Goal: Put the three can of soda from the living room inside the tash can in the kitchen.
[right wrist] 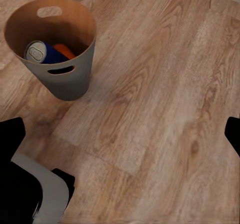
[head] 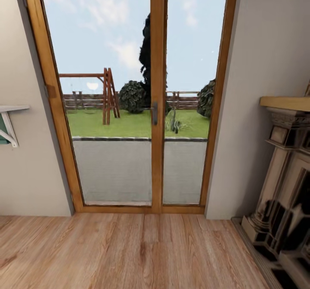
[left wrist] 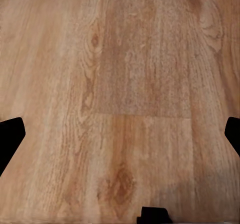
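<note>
Wood-framed glass doors (head: 125,95) ahead, fireplace (head: 284,186) at right, plank floor (head: 129,250) below. Trash can (right wrist: 67,79) stands on floor beyond right gripper (right wrist: 120,139), w/ 2 cans inside: blue can (right wrist: 42,53), orange can (right wrist: 67,50). Both grippers spread wide, empty; left gripper (left wrist: 120,134) points at floor.

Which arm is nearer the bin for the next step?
Right, likely. Its wrist view shows the grey tapered bin on the plank floor, with a blue can and an orange can inside. The left wrist view shows bare planks.
</note>
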Controlling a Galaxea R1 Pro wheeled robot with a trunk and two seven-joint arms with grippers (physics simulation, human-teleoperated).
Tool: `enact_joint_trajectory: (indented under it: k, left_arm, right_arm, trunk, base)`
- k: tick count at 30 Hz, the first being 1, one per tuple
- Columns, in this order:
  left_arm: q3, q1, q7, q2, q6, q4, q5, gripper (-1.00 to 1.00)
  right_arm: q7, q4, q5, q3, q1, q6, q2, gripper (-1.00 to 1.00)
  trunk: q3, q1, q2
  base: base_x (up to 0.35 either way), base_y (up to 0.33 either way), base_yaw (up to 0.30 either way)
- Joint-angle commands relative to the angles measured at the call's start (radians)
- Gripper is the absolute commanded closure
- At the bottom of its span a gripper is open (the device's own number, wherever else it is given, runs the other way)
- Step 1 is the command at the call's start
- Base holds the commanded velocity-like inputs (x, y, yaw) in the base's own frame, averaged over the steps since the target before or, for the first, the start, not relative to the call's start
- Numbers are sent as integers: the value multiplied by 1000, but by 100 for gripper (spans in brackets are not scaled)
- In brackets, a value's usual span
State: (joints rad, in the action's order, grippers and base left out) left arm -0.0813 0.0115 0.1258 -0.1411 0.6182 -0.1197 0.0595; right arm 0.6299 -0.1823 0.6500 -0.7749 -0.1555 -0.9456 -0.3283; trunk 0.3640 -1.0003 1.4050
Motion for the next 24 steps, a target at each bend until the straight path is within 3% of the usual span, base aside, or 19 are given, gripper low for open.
enact_joint_trajectory:
  k: [1, 9, 12, 15, 18, 24]
  left_arm:
    - [0, 4, 0, 0, 4, 0, 0, -100]
    - [1, 34, 2, 1, 91, 0, -1, -100]
    - [1, 41, 3, 2, 109, 0, -1, -100]
    - [1, 45, 5, 5, 119, 0, -1, -100]
    - [3, 57, 6, 11, 128, 1, -1, -100]
    - [3, 68, 5, 13, 130, 2, -1, -100]
  right_arm:
    - [-9, 14, -1, -1, -1, -6, -3, -100]
    - [-111, 108, 1, 1, -7, -45, -3, -100]
    - [-183, 130, 0, 0, -8, -36, 0, -100]
    - [-282, 153, 1, 1, -9, 13, 16, -100]
    - [-408, 172, 2, 5, -10, 146, 58, -100]
    - [-448, 179, 0, 5, -10, 208, 81, -100]
  trunk:
    - [-3, 4, -7]
    - [-28, 35, -63]
    - [-38, 46, -84]
    - [-47, 58, -105]
    - [-57, 69, -126]
    - [-75, 92, -168]
  base:
    - [0, 0, 0]
    - [0, 0, 0]
    - [0, 0, 0]
    - [0, 0, 0]
    - [0, 0, 0]
    - [0, 0, 0]
